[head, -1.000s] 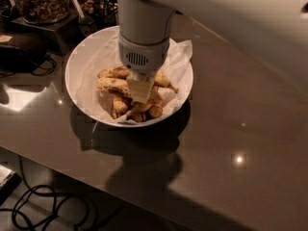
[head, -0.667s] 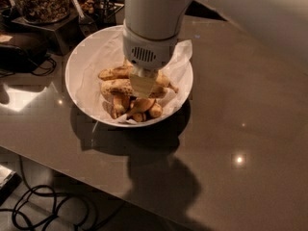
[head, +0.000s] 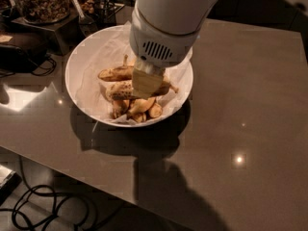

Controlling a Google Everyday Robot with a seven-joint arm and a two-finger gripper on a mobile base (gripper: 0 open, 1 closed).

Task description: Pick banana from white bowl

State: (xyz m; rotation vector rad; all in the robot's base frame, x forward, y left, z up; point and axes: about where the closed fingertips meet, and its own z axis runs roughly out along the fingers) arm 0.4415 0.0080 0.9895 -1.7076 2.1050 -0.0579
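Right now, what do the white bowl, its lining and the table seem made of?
White bowl: likely glazed ceramic or plastic, glossy rim. Lining: crumpled paper, matte creases. Table: polished stone or laminate, reflects lights. The gripper hangs over the banana in the bowl.

One pincer (head: 147,83) hangs low over one white bowl (head: 79,57) on one tabletop (head: 240,105). Out from under the pincer reach two: the banana (head: 120,90), long and speckled, and one slimmer browner banana (head: 114,73) just beyond it. About three stubby bananas (head: 142,106) lie just camera-side of the pincer
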